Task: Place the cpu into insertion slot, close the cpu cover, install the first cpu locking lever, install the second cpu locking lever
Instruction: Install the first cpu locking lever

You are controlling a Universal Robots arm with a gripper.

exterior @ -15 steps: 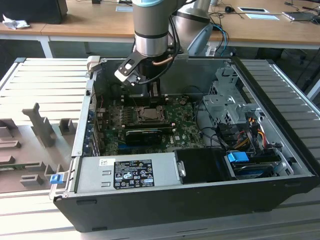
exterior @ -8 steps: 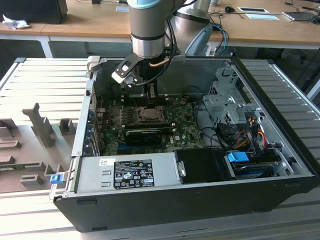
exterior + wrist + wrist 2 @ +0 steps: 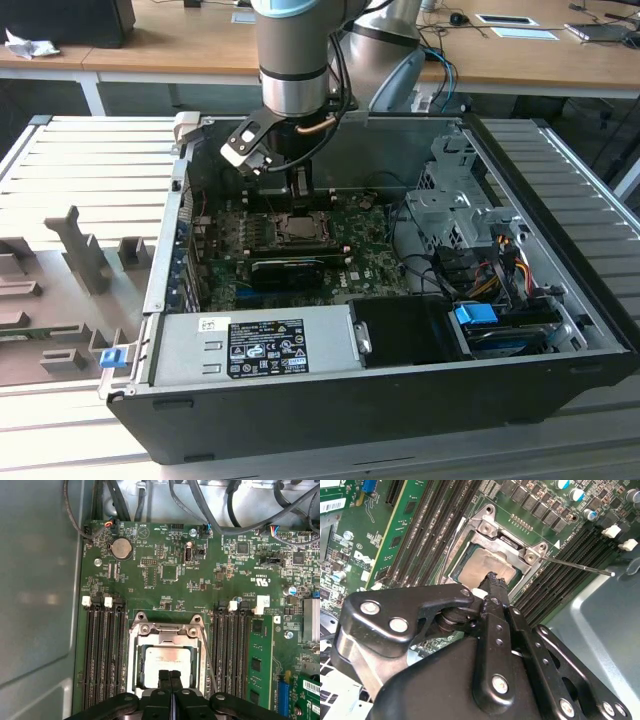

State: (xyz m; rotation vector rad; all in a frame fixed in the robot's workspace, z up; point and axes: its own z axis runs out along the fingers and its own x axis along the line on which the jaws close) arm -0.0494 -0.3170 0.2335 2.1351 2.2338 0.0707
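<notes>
You had pincer (image 3: pixel 170 676) clenched, fingers pressed together, grasping nothing; tips hovered over cpu (image 3: pixel 165 661). Cpu sat flat in insertion slot (image 3: pixel 137 619) on green motherboard (image 3: pixel 165 587). Cpu cover (image 3: pixel 166 639) looked lowered around chip (my reading; near edge hidden behind fingers). Thin locking lever (image 3: pixel 580 565) stuck out free, unlatched. Judged step: cover closing, levers not yet done. Lever work would call for tips away from chip, catching thin rod without slipping. White label (image 3: pixel 265 345) on power supply: print left unread.
</notes>
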